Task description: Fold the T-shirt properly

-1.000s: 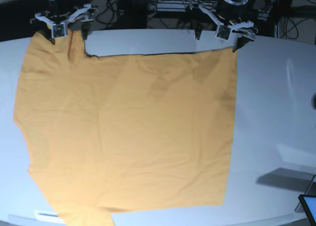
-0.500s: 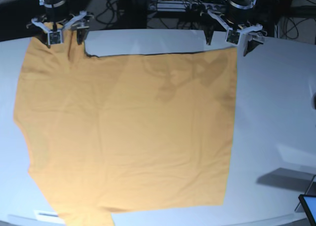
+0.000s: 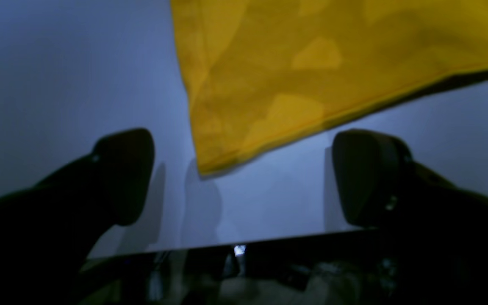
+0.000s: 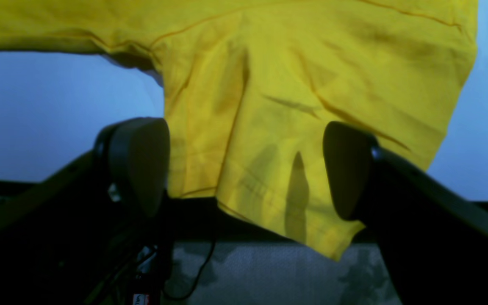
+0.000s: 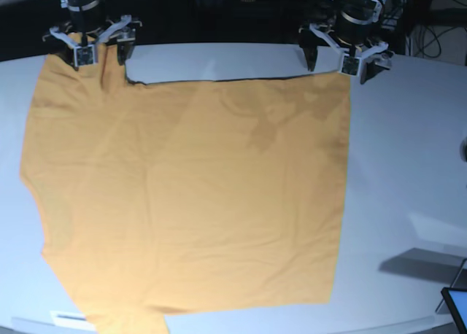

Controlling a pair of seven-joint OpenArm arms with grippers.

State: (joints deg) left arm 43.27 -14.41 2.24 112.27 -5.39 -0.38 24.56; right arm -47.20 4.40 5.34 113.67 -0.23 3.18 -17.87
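The orange-yellow T-shirt (image 5: pixel 190 188) lies spread flat on the white table (image 5: pixel 408 144), its far edge by both grippers. My left gripper (image 5: pixel 338 66) hovers open over the shirt's far right corner. In the left wrist view that corner (image 3: pixel 269 84) lies on the table ahead of the left gripper (image 3: pixel 244 178), touching neither finger. My right gripper (image 5: pixel 99 55) stands open over the far left corner. There the cloth (image 4: pixel 269 106) drapes over the table's far edge, below and between the wide-apart fingers of the right gripper (image 4: pixel 244 165). No lettering shows.
A small white label (image 5: pixel 69 317) lies at the table's near left edge. A dark screen corner (image 5: pixel 456 305) pokes in at the near right. Cables and equipment fill the dark space behind the table's far edge.
Both grippers shifted slightly along the far edge, the left one rightward; its shadow on the shirt moved right too. The jaws stayed open and the shirt did not move.
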